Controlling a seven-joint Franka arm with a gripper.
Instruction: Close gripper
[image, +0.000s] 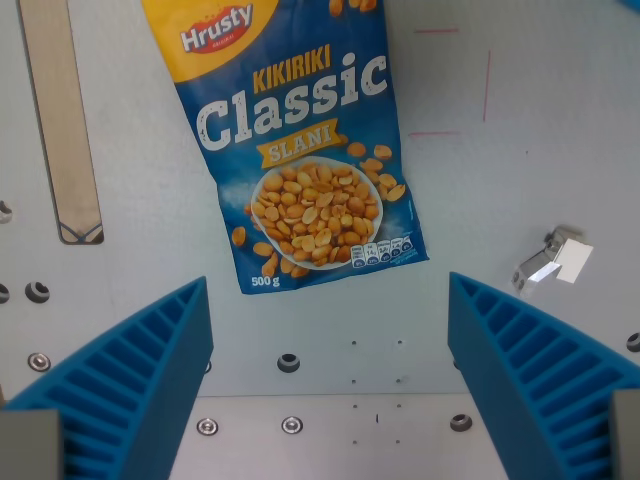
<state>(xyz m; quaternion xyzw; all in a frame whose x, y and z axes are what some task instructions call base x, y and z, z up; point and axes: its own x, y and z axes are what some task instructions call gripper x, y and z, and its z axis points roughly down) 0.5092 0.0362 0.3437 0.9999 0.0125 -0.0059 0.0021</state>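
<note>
In the wrist view my gripper (330, 335) is open, with its two blue ribbed fingers (130, 385) wide apart at the bottom left and bottom right. Nothing is between them, only the bare grey table plate. A blue and yellow bag of Hrusty Kikiriki Classic peanuts (295, 140) lies flat on the plate above the fingers, its lower edge just beyond the fingertips.
A light wooden strip (62, 120) lies at the wrist view's left. A small white and metal clip (555, 258) sits at the wrist view's right. Several screw holes and bolts (289, 362) dot the grey plate (520, 130). Faint red marks (487, 85) show at upper right.
</note>
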